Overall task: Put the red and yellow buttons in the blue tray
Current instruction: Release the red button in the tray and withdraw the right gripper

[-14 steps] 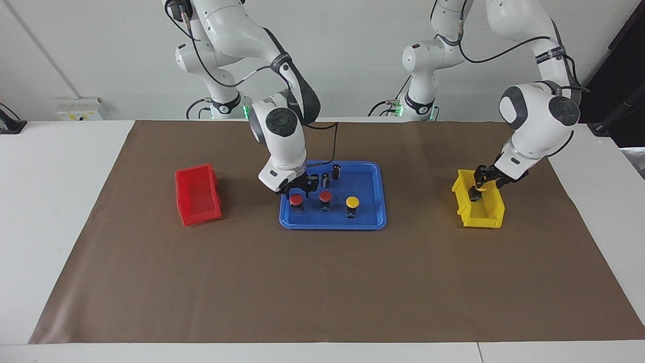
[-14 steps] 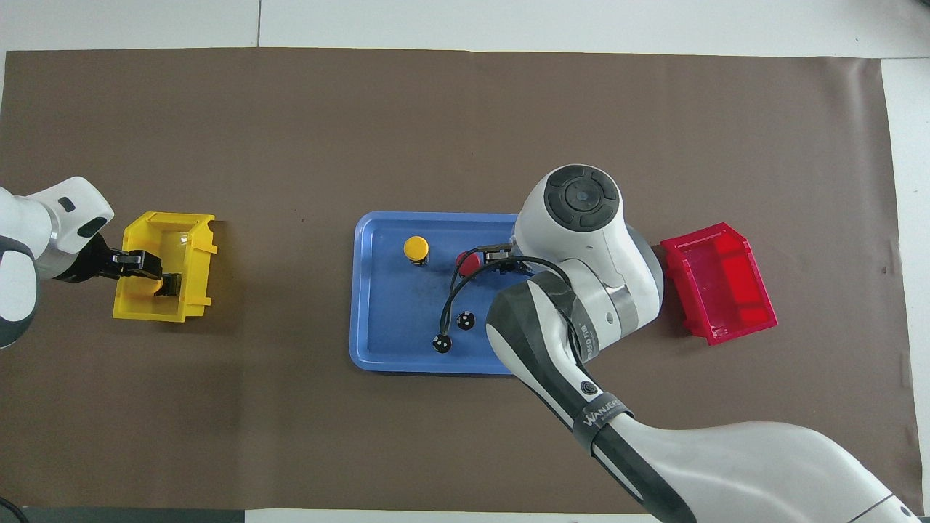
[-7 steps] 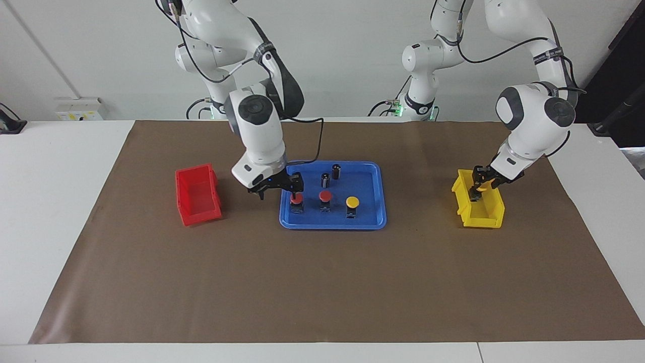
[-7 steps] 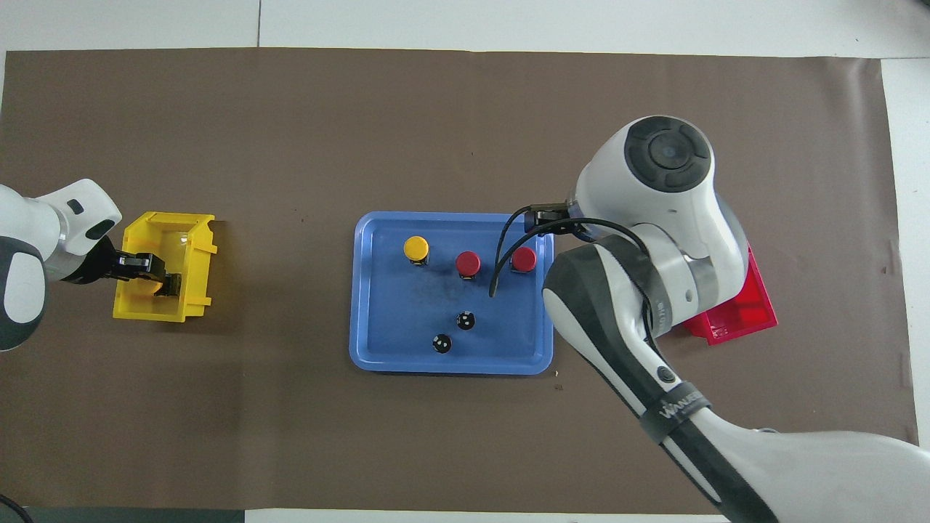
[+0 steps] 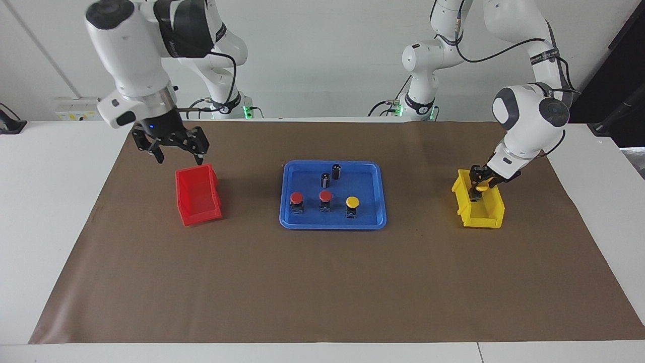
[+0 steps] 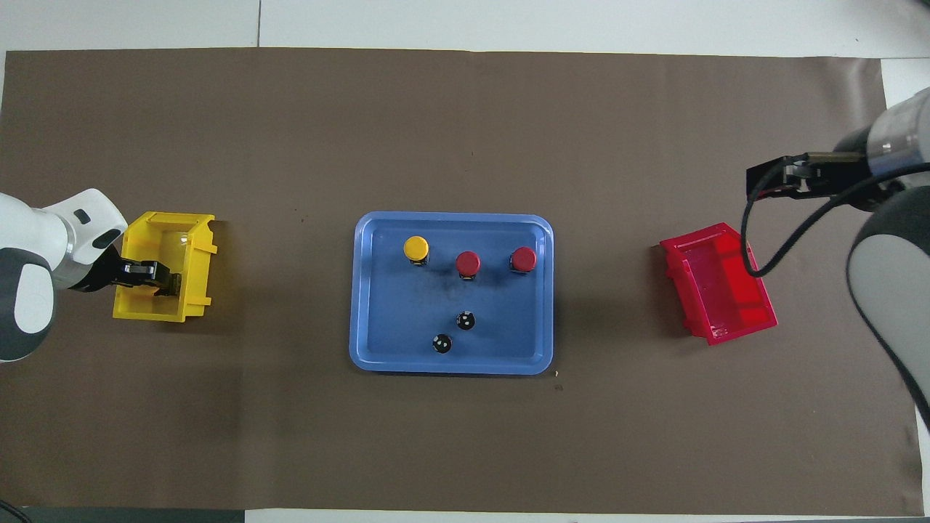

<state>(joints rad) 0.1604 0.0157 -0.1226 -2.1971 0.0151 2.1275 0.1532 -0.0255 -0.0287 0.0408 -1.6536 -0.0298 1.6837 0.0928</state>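
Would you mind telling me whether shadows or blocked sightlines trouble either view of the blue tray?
Facing view: the blue tray is evenly lit, unblocked, its buttons casting only faint shadows. Overhead view: soft dark smudges of shadow lie on the tray floor beside the red buttons; nothing covers it.

Facing camera: mounted high across the table, looking back at both arm bases and the wall. Overhead camera: high above the robots' end, aimed steeply down and forward. Both stand well back and share the brown mat (image 5: 322, 282) (image 6: 465, 131) edge to edge, half a turn apart.
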